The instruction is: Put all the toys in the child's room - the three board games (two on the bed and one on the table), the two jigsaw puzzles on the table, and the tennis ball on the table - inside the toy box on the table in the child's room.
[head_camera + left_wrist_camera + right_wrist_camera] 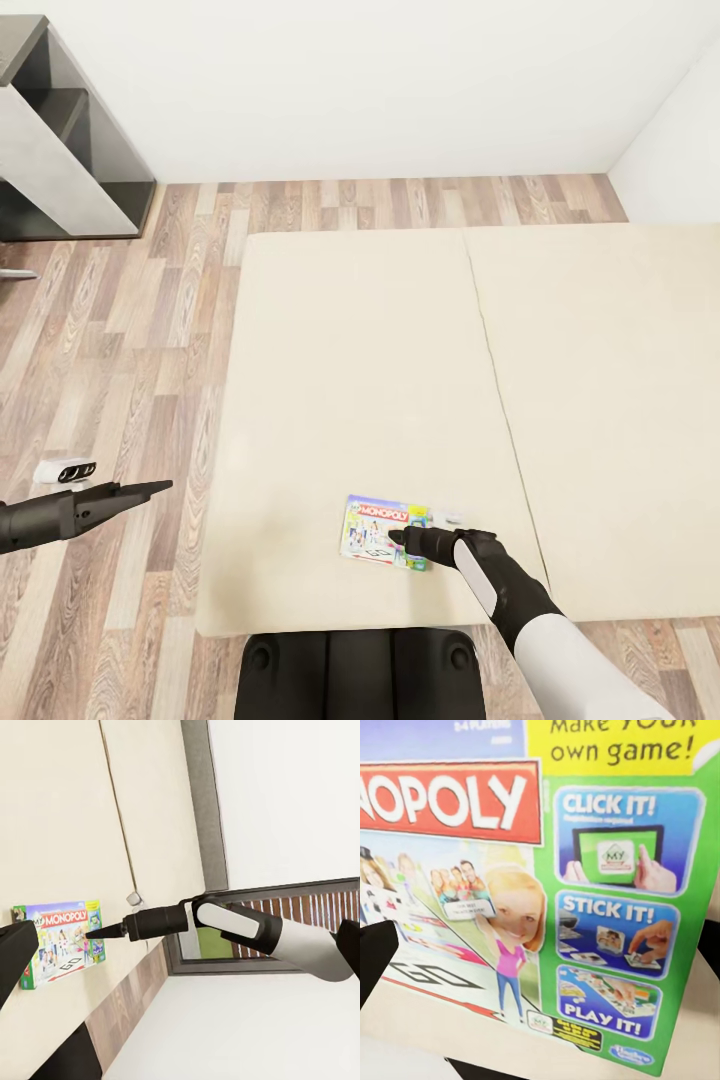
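Observation:
A Monopoly board game (375,528) lies flat on the cream bed (350,350), near its front edge on the left panel. My right gripper (400,542) is low over the box's right side. In the right wrist view the printed lid (585,870) is very close, with a dark finger (376,960) at one side and another at the opposite edge, so the jaws are spread open and hold nothing. The left wrist view shows the same box (60,941) with the right gripper (101,933) pointing at it. My left gripper (150,490) hangs open over the floor, left of the bed.
A dark grey and white shelf unit (60,130) stands at the back left against the white wall. A small white object (65,470) lies on the wood floor by the left arm. Another small white item (450,517) rests on the bed beside the box. My base (360,675) abuts the bed's front.

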Controlling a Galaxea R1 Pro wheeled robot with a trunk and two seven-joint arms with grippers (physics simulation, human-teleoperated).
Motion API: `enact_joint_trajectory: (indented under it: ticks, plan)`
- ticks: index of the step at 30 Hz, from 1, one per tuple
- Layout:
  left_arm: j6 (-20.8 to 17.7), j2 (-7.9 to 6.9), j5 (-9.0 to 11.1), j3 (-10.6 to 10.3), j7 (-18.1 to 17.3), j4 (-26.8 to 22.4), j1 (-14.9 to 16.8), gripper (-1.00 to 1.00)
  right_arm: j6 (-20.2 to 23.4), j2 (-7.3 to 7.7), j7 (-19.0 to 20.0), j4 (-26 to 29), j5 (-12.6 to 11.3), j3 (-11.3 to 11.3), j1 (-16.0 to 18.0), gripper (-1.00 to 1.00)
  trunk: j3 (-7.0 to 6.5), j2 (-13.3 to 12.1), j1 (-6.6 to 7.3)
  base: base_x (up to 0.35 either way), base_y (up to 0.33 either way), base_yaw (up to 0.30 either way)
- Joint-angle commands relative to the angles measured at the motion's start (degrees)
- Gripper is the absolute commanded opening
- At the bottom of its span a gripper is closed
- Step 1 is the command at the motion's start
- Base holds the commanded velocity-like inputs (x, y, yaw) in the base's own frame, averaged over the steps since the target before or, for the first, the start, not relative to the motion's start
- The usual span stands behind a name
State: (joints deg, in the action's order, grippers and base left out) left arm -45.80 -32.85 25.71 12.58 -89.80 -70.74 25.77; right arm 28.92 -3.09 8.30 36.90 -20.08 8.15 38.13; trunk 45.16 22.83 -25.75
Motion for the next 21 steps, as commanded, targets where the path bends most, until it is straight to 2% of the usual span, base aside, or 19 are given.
enact_joint_trajectory:
  ticks: [1,21]
  plan:
    - [-0.6,-0.02,0.0,0.0,-0.2,0.0,0.0,1.0,0.3,0.01,0.0,0.1,0.0,0.0,0.0,1.0,0.06,0.1,-0.03,0.0,0.0,0.0]
    - [-0.6,-0.02,0.0,0.0,-0.2,0.0,0.0,1.0,0.3,0.09,0.0,0.5,-0.1,0.0,0.1,1.0,0.06,0.1,-0.03,0.0,0.0,0.0]
